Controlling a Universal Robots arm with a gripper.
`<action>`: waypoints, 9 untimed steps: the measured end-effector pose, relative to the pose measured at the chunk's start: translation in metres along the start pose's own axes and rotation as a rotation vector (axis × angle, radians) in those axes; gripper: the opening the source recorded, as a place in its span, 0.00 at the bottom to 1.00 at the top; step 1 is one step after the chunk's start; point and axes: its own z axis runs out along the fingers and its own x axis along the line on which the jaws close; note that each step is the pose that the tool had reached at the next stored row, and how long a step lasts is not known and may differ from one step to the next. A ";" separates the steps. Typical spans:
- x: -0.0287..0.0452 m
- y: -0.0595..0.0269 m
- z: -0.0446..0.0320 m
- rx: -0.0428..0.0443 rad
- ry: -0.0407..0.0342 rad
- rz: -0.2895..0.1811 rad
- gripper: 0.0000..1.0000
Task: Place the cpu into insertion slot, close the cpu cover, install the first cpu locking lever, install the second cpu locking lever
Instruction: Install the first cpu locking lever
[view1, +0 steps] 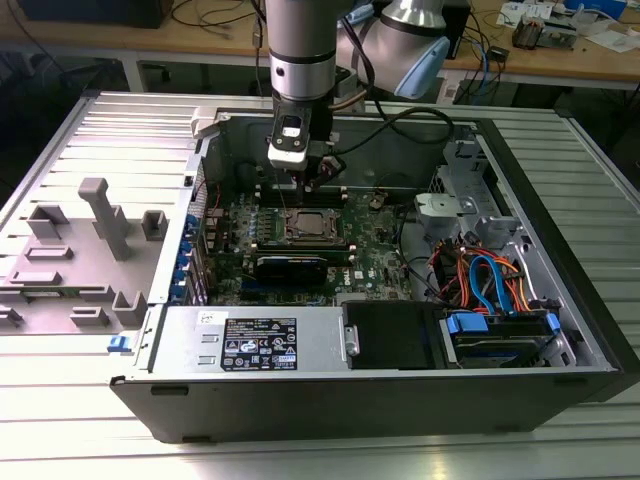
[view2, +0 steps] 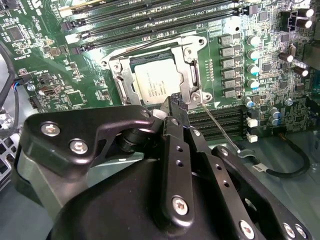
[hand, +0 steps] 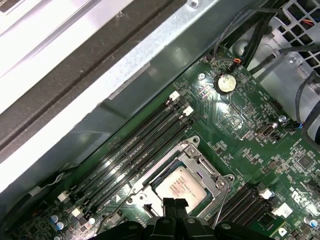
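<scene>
The pincer (view2: 173, 99) was seen clenched in the second wrist view, its black tips pressed together with nothing visible between them, and was held just at the edge of the cpu cover (view2: 193, 75). The cover was laid flat over the cpu (view2: 157, 82), which was seated in the insertion slot (view2: 111, 65) on the green circuit board (view2: 50, 50), and a thin wire lever (view2: 222, 125) was seen slanting free from the slot's corner. The board was housed in an open computer case (view1: 560, 200) set on the ribbed bench (view1: 100, 130).
</scene>
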 end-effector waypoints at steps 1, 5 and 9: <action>-0.0001 0.0000 -0.0014 0.0000 0.0000 -0.001 0.11; -0.0001 0.0000 -0.0017 -0.0034 0.0016 -0.068 0.11; 0.0003 -0.0004 -0.0016 -0.0087 0.0041 -0.174 0.11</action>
